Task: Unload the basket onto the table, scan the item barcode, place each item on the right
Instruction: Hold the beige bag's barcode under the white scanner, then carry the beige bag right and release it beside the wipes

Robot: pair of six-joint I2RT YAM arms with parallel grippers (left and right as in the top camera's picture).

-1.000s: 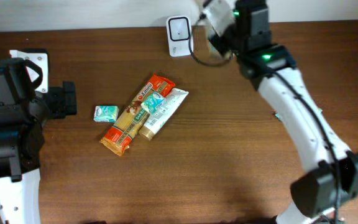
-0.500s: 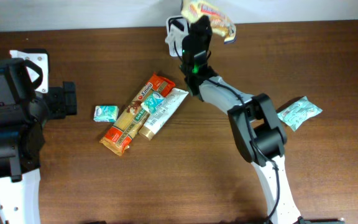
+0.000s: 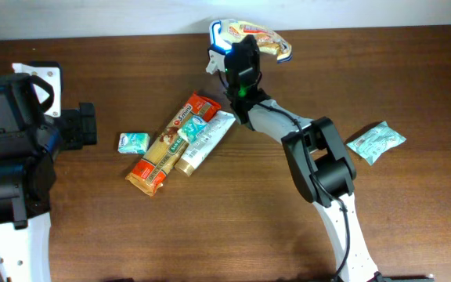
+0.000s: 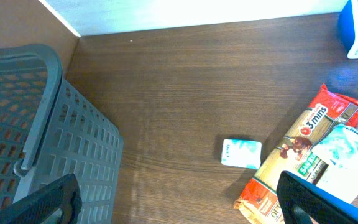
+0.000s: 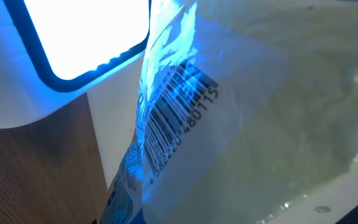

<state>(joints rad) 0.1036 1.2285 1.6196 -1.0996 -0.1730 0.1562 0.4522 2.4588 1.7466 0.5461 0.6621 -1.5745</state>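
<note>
Along the far edge of the brown wooden table [image 3: 210, 227], just right of its middle: white box-shaped barcode scanner [image 3: 217, 35], window lit bright blue. Close against its right side, yellow-and-white crinkly plastic packet [image 3: 266, 39], held clear of the wood. Long axis roughly parallel to that far edge, left end overlapping the scanner from above, right end poking toward the far right corner. Gripping it from the near side: right gripper [image 3: 245, 47], jaws together on the wrapper, arm reaching up from the near edge.

From the right wrist: black printed barcode [image 5: 176, 118] on a pale flap of the packet, just beside the glowing window and washed in its blue light, bars slanting up to the right. Judged to be the scanning step itself, well along. Flap seemingly angled to the light rather than square on, so perhaps a small turn toward the window called for.

Nearer arm by far: the right. Left gripper [image 4: 179, 208] well apart at the left edge, fingers spread wide, holding nothing, beside a grey slatted plastic basket [image 4: 42, 124].

Mid-table, lying together: long orange pasta packet [image 3: 167, 145] and white squeeze tube [image 3: 207, 139]; small teal sachet [image 3: 133, 142] just left of them. Toward the right edge: teal-and-white pouch [image 3: 376, 143].
</note>
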